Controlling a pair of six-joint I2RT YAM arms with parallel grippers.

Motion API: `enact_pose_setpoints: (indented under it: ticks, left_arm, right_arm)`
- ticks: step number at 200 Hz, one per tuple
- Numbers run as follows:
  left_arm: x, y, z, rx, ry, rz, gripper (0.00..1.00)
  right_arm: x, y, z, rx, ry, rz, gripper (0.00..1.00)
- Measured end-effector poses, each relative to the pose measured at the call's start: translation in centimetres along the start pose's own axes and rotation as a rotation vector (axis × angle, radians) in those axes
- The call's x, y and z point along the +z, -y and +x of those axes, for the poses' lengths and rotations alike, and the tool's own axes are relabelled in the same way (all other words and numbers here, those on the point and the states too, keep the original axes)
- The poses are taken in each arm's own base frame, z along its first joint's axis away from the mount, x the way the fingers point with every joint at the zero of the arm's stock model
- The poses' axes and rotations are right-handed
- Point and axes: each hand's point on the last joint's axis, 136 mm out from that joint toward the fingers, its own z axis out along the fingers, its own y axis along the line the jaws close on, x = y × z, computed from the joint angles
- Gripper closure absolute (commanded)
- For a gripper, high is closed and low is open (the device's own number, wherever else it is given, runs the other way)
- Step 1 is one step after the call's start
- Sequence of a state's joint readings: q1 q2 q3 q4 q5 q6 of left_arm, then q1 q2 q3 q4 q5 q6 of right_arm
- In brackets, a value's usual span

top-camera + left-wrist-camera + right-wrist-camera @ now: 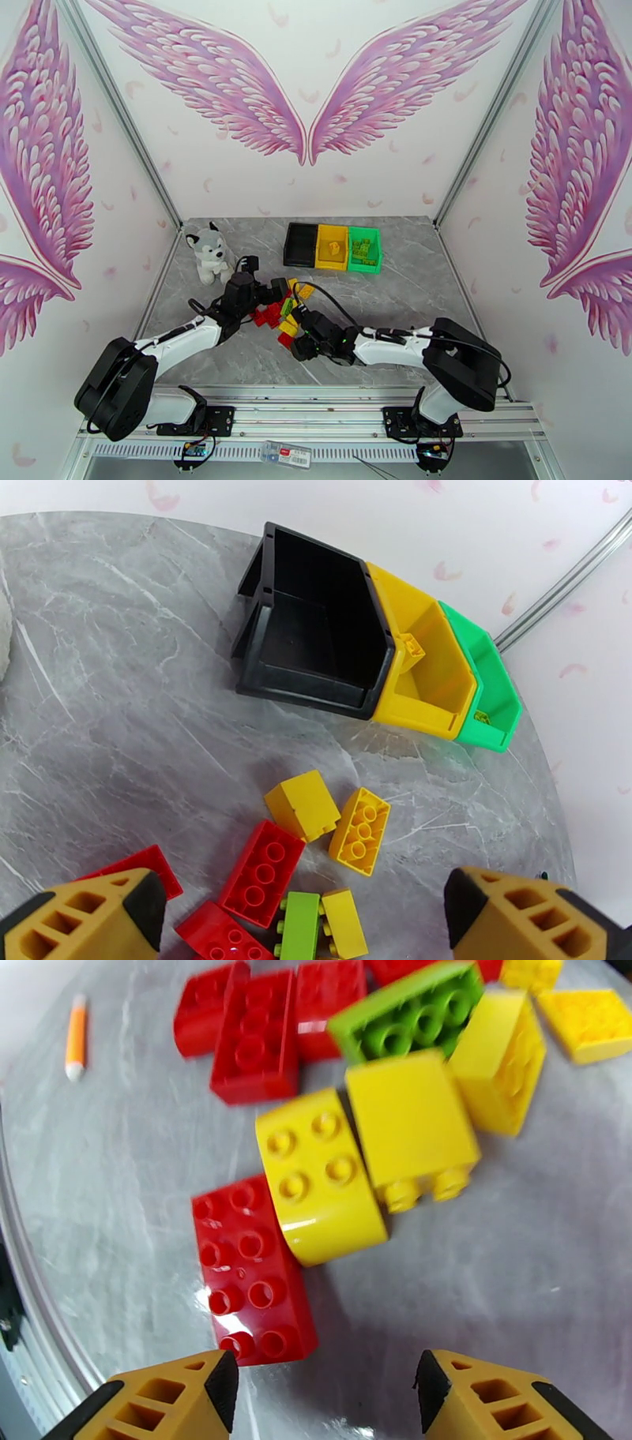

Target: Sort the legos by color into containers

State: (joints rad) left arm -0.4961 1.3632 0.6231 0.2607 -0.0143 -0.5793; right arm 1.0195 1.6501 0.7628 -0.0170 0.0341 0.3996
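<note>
The legos [280, 312] lie in a loose pile mid-table, in red, yellow and green. The containers stand in a row behind them: black [300, 245], yellow [332, 246] and green [364, 249]. My left gripper [304, 922] hangs open over the pile's left side, above three red legos [261, 872], a green one [300, 926] and three yellow ones [359, 831]. My right gripper [324, 1402] is open, with nothing between its fingers, just short of a long red lego [249, 1268] and a rounded yellow lego [316, 1177]. The black container [316, 630] is empty. A yellow piece [411, 650] sits in the yellow one.
A plush husky [209, 253] sits at the back left of the table. A small orange peg [76, 1035] lies left of the pile. The metal rail [316, 391] runs along the table's near edge, beside my right gripper.
</note>
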Motion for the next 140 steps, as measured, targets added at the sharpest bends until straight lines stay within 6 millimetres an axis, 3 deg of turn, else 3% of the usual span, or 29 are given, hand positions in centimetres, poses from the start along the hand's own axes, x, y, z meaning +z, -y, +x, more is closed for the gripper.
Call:
enact_pose_setpoints:
  ticks: [65, 140]
  left_arm:
    - [0.0, -0.4, -0.3, -0.01, 0.007, -0.007, 0.01]
    - [0.0, -0.9, -0.4, -0.026, 0.007, -0.008, 0.01]
  right_arm:
    - [1.9, -2.4, -2.0, -0.038, 0.045, 0.036, 0.4]
    - [1.2, -2.9, -1.0, -0.038, 0.041, 0.032, 0.32]
